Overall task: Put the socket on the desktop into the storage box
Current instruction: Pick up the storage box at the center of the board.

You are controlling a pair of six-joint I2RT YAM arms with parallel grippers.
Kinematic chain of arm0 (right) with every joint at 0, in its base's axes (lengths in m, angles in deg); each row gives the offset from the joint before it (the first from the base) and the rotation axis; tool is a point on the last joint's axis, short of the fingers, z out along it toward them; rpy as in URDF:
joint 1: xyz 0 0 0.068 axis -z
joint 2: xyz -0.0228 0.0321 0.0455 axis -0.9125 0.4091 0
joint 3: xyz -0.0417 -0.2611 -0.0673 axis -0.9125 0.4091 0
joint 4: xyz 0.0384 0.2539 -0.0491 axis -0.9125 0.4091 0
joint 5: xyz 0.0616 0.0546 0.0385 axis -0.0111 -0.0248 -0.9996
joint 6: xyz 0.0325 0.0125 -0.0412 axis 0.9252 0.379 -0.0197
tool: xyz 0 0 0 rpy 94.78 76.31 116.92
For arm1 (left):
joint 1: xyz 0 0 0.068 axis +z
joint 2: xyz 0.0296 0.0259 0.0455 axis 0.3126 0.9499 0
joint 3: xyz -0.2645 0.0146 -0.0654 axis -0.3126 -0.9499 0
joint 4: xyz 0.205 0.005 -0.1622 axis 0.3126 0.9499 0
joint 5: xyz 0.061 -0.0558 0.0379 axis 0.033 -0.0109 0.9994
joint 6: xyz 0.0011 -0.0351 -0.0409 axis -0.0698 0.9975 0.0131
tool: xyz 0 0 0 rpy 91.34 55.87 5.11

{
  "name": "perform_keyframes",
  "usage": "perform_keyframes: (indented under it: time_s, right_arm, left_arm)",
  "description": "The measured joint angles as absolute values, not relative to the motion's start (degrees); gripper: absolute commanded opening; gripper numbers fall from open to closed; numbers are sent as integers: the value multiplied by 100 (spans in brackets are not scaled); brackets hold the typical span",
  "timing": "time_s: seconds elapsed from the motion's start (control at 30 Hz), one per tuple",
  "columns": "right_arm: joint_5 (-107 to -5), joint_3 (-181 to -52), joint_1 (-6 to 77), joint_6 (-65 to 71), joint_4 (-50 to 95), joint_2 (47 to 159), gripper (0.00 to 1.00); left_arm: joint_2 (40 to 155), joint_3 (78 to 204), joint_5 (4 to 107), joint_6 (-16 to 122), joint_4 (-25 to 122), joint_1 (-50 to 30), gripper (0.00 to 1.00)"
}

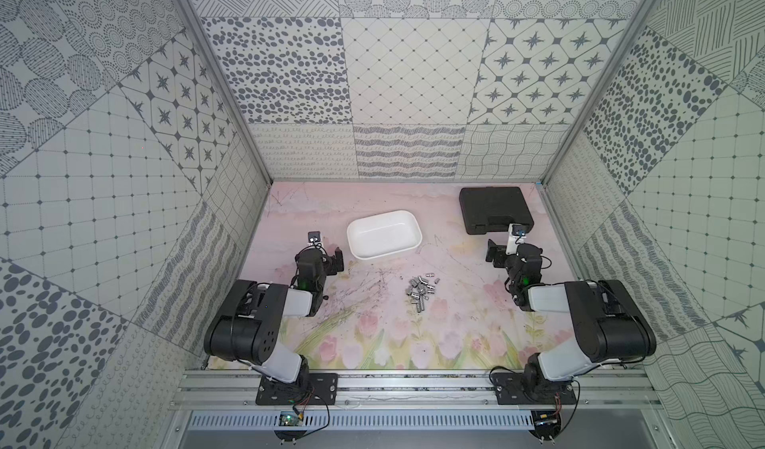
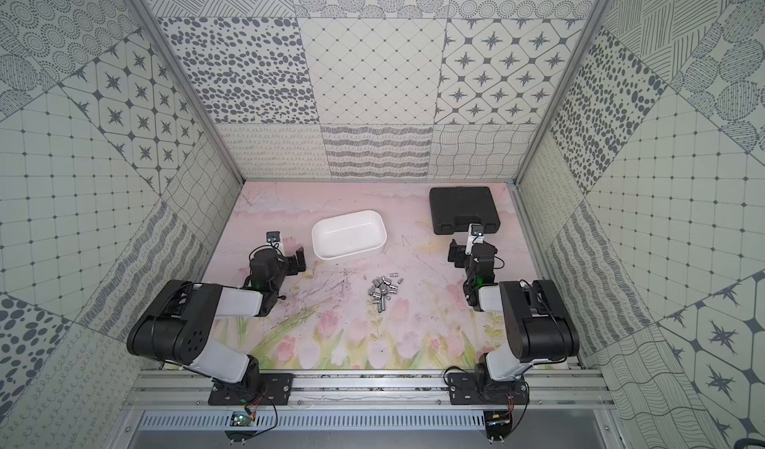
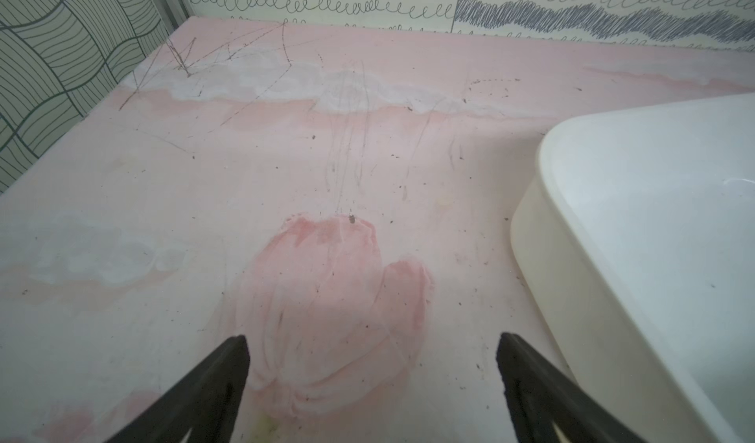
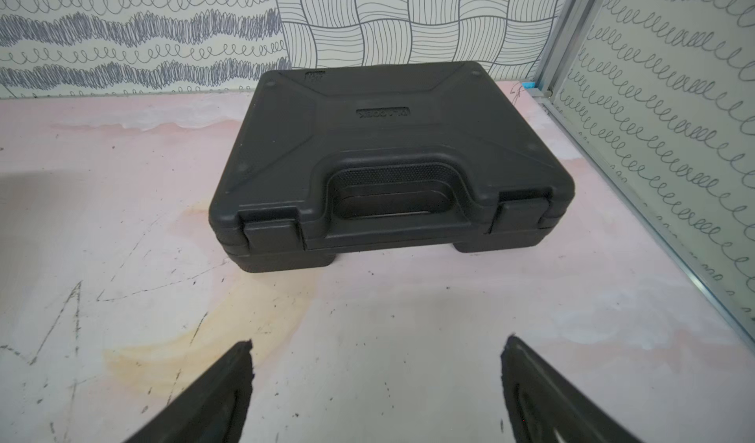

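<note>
While the left gripper and right gripper hung wide open, we spotted the sockets piled on the desktop, nearer than the storage box. We figured small, slick, rolly steel: pinch one across its barrel.

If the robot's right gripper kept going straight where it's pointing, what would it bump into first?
Probably the black tool case: it sits straight ahead of the right gripper, handle side facing the open jaws, with only bare desktop between. If the gripper tilts downward, it could touch the desktop first.
</note>
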State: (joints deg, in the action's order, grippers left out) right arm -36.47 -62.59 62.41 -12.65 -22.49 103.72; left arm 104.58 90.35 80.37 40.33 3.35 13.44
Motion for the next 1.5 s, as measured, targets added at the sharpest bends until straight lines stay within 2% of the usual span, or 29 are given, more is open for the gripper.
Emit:
perform_keyframes:
  time_s: [0.9,1.0,1.1,1.23,1.37,1.5]
  right_arm:
    - [-3535,-6259,6184,-1276,-2137,10294,97]
    - [-3277,-6375,6016,-1272,-1300,9642,97]
    - [-3054,-6663,5915,-999,-540,8702,97]
    - [-2790,-6855,5998,44,304,7428,97]
    - [-2773,-6825,6243,1532,1567,6696,97]
    - [-3426,-6578,6538,2623,2457,6005,96]
  left_arm:
    - [10429,9035,8046,4035,359,1344,99]
    - [9994,9068,8179,4072,727,1331,99]
    - [9074,9236,8446,4308,1330,1322,99]
    - [7702,9522,8778,5018,2263,1316,99]
    - [6618,9251,8903,6037,2764,1344,99]
    - [6220,9256,8660,6754,3422,1364,85]
